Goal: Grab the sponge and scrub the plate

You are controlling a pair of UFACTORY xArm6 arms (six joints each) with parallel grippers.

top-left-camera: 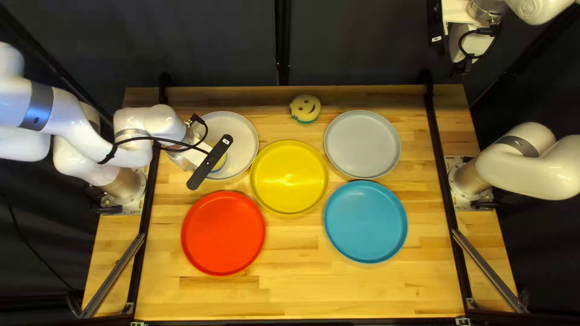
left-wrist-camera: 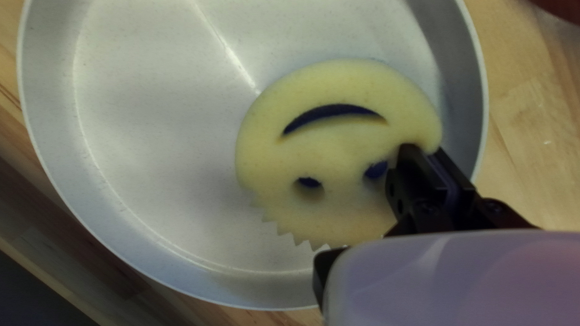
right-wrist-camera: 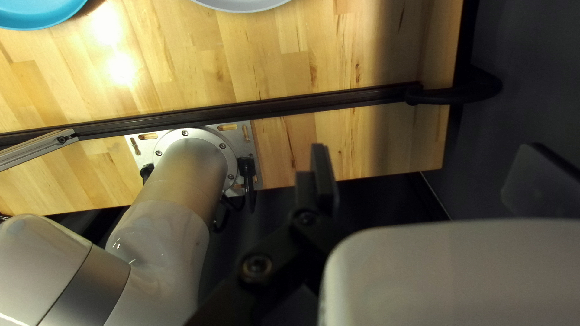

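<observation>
Left gripper pinching sponge on off-white plate; right gripper open in the air.

Left gripper (top-left-camera: 196, 158): fingers (left-wrist-camera: 417, 178) nearly together, pinching the edge of the yellow sponge (left-wrist-camera: 332, 145) beside one of its eye holes. One finger bears on the smiley face, the other sits at the rim side (grip is off to one side of the sponge, not across its middle). The sponge is inside the off-white plate (left-wrist-camera: 157, 127), off-centre, face up, blue showing through the cutouts. Its toothed edge also lies over the plate.

Next out: yellow plate (top-left-camera: 289, 177) just beside the off-white one, red plate (top-left-camera: 223, 233) just beside the yellow. Second sponge (top-left-camera: 305, 107) lies near the table's (top-left-camera: 290, 296) far edge (also a smiley, green underside), apart from the plates. Gray plate (top-left-camera: 362, 143) and blue plate (top-left-camera: 365, 221) are on the right arm's side, close together.

Farthest: right gripper (top-left-camera: 463, 65), fingers (right-wrist-camera: 323, 175) spread wide, nothing between them, raised beyond the table's far edge in front of the dark curtain (top-left-camera: 356, 42).
</observation>
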